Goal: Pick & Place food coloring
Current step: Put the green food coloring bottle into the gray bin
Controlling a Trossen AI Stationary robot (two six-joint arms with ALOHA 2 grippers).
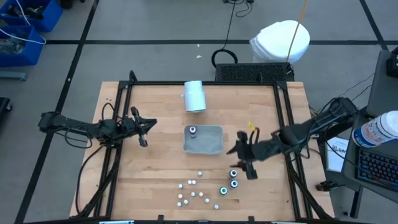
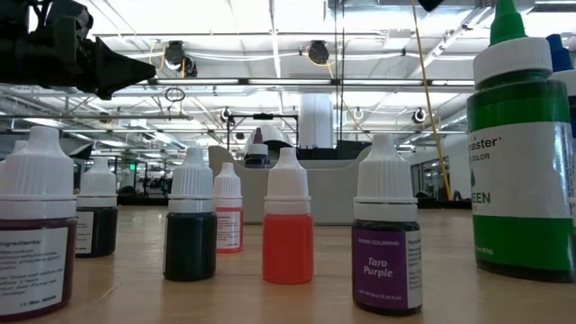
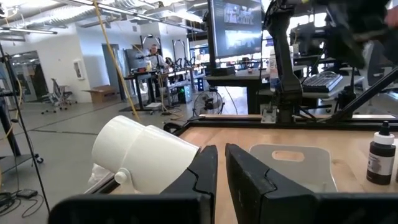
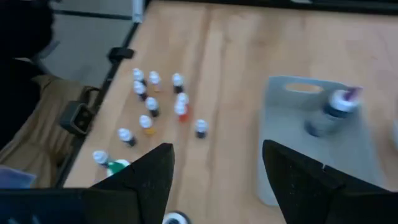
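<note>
Fingers (image 4: 214, 180) spread above food coloring (image 1: 199, 190).

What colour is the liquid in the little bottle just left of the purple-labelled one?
Orange-red, seen best in the low view: the small bottle with a white cap.

My right claw (image 1: 241, 163) (fingers wide apart) hangs beside the grey tray (image 1: 211, 147), above dark bottles (image 1: 234, 175).

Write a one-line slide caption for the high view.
One food coloring bottle stands in the grey tray; the open right gripper hovers beside the remaining bottles.
</note>
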